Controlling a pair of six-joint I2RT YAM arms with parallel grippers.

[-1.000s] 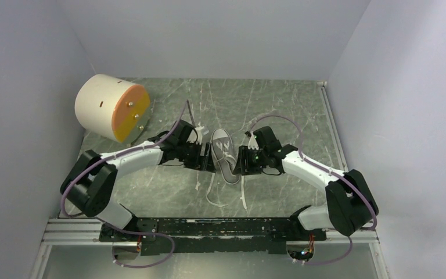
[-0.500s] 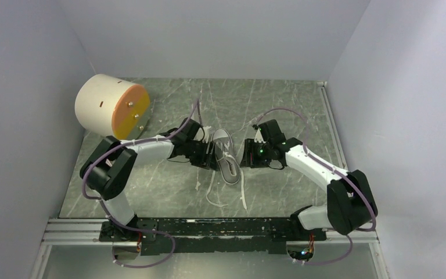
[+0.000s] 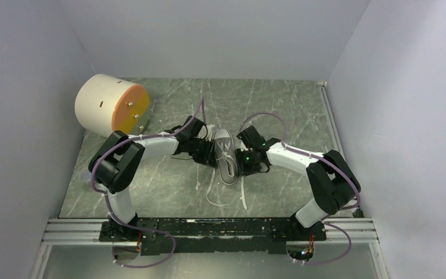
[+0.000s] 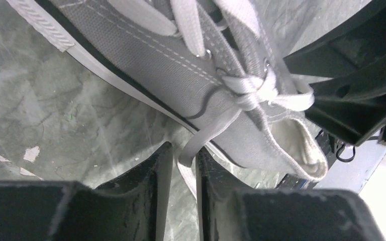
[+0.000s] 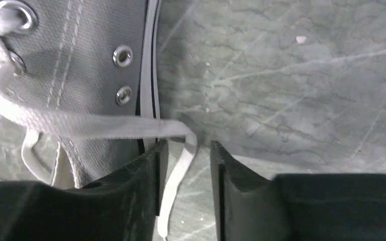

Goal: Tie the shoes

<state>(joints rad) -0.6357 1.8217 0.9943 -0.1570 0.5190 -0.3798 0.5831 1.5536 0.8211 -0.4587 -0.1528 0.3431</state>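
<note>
Top view. Sneaker lies mid-table, white toe cap at 12 o'clock, heel at 6 and swung slightly toward 5. Laces trail loose over the table from the heel end toward 6 o'clock, in two strands. Left gripper is tight against the sneaker's 9 o'clock side, right gripper against its 3 o'clock side. Finger state is not readable from up here. Cream drum with an orange face sits at the table's 10 o'clock corner, well apart from the sneaker.

Left wrist view. The sneaker's grey canvas side runs from 11 o'clock down to 4 o'clock, its heel opening at 4. A crossed knot of lace sits at about 2 o'clock. One lace drops from that knot toward 6 o'clock into the left gripper. Its fingers stand close together with the strand filling the slit between the tips, but they are still closing on it. The other arm's black body fills 3 o'clock.

Right wrist view. Sneaker side with two eyelets is at 10 o'clock. A flat lace strand crosses from 9 o'clock over the white sole rim, then bends toward 6 o'clock between the right gripper's fingers. These are parted, with a gap showing on both sides of the strand. Bare table is at 2 o'clock.
</note>
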